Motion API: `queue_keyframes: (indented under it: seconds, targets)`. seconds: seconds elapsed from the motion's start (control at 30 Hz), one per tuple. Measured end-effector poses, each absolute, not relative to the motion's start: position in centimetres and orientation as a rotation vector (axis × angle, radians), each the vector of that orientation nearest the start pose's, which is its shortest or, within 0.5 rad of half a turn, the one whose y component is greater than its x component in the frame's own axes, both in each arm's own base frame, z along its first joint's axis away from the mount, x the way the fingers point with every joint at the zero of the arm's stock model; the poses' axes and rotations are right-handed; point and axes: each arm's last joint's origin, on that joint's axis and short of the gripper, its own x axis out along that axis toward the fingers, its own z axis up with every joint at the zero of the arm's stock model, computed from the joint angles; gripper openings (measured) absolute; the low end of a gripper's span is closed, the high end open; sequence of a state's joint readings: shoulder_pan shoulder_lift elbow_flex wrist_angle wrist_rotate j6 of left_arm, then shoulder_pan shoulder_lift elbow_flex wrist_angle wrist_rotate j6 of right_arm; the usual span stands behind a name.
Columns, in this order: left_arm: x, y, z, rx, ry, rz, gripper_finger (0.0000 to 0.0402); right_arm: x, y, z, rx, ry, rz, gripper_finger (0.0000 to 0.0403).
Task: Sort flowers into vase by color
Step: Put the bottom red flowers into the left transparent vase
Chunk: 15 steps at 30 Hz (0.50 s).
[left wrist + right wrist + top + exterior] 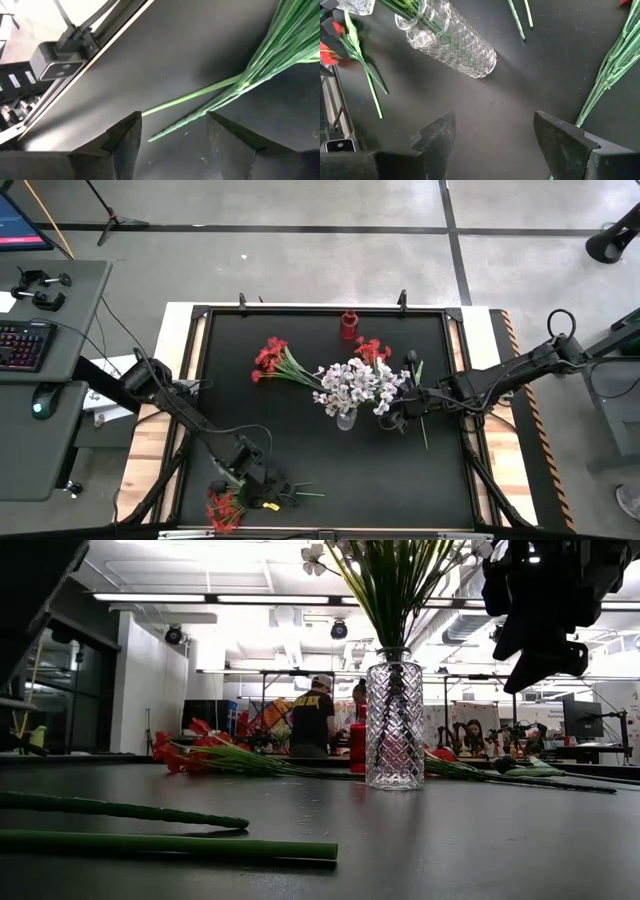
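A clear cut-glass vase (pixel 346 419) stands mid-table with white flowers (pixel 357 383) in it. Red flowers (pixel 270 359) lie on the mat to its far left, more red flowers (pixel 372 350) and a dark bloom (pixel 410 357) on its far right side. Another red bunch (pixel 224 509) lies at the near left edge, its green stems (pixel 240 82) ending below my left gripper (pixel 172 132), which hangs open over them. My right gripper (pixel 492 127) hangs open just right of the vase (pixel 451 40), above bare mat.
A small red vase (pixel 348 326) stands at the far edge. The dark bloom's stem (pixel 422 420) and more green stems (pixel 605 75) lie under and beside my right arm. A small camera (pixel 55 62) sits at the near edge. People stand in the room beyond (pixel 312 720).
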<state>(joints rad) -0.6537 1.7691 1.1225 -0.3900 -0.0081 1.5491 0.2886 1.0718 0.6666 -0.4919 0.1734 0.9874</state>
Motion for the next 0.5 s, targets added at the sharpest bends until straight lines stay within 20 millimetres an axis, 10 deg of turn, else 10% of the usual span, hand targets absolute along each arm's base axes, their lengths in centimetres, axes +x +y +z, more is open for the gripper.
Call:
queue_keyframes:
  seconds: [0.5]
  targets:
    - [28.0,-20.1,15.8,1.76,0.327,-1.376,0.0209,19.3,6.4,21.9,0.704,0.819,-0.313,0.0256]
